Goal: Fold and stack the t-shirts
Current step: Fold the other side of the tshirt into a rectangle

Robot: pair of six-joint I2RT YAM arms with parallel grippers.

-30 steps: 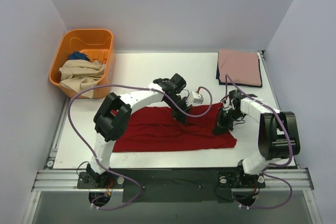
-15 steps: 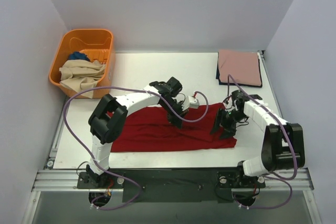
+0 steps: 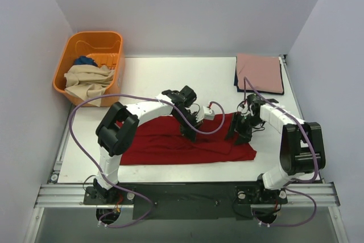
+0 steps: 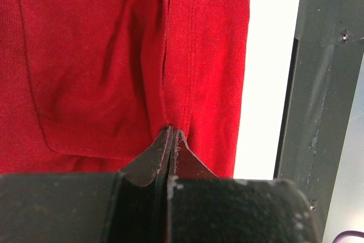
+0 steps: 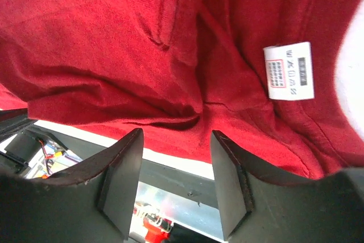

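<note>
Top external: dusty pink folded cotton t-shirt (image 3: 260, 72) stacked on navy folded t-shirt (image 3: 236, 78), far right corner, judged done. Dark red soft jersey t-shirt (image 3: 165, 143) mid-table, long wrinkled band, fold unfinished. Crumpled beige t-shirt (image 3: 85, 78) and blue t-shirt (image 3: 85, 60) wait in orange plastic basket (image 3: 61, 68). My left pincer (image 4: 170, 133) pinches red seam ridge; my right pincer (image 5: 176, 135) gapes empty over hem.

A robotics lab cell: plain pale walls (image 3: 187, 9) enclose a white table (image 3: 153, 83), robot arms (image 3: 145, 107) mounted at an aluminium rail (image 3: 62, 194).
</note>
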